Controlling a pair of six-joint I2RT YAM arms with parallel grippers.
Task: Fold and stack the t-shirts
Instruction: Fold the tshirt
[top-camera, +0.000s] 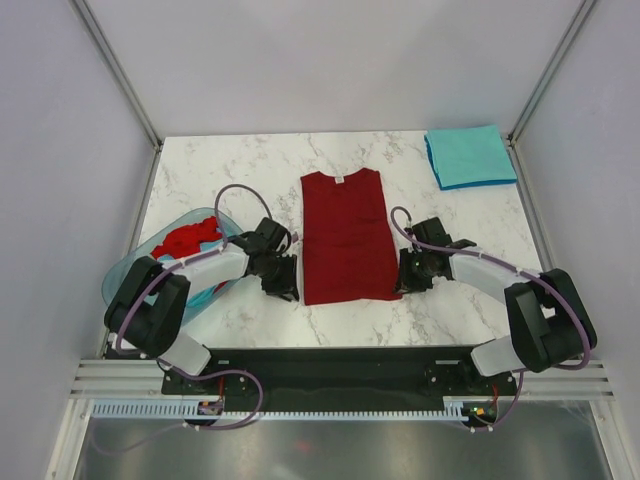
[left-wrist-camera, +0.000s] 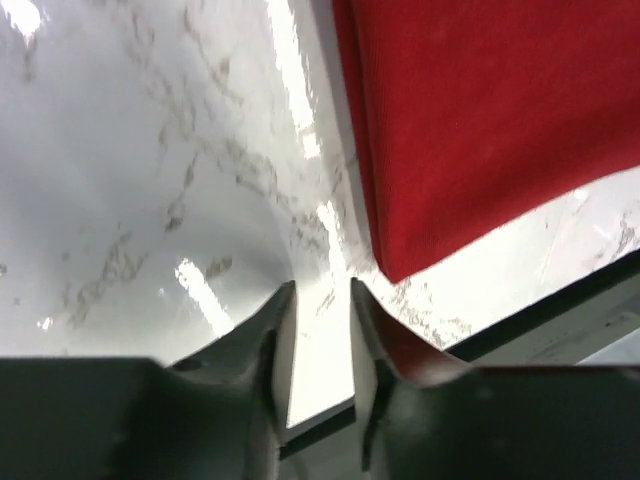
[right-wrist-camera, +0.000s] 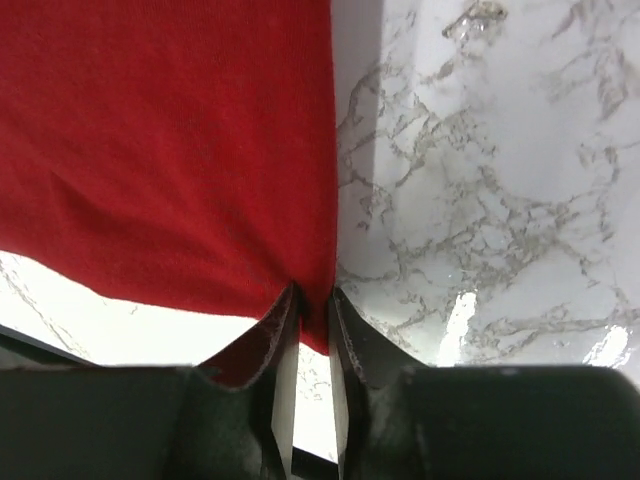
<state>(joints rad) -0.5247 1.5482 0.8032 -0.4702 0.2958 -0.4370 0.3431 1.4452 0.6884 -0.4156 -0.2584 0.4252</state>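
A dark red t-shirt (top-camera: 340, 235) lies flat in the middle of the marble table (top-camera: 230, 165), folded into a long strip with its neck label at the far end. My left gripper (top-camera: 285, 278) sits just off its near left corner. In the left wrist view the left gripper (left-wrist-camera: 322, 290) is open over bare marble, and the shirt (left-wrist-camera: 490, 110) is ahead and to the right. My right gripper (top-camera: 408, 272) is at the near right corner. There my right gripper (right-wrist-camera: 312, 293) stands narrowly open, straddling the corner of the shirt (right-wrist-camera: 180, 150), which lies flat. A folded teal t-shirt (top-camera: 470, 156) rests at the back right.
A translucent blue-green basin (top-camera: 118, 285) stands at the left edge and holds a crumpled red t-shirt (top-camera: 185, 240) and some teal cloth. The table's near edge runs just to the near side of both grippers. White walls close off the left, right and back.
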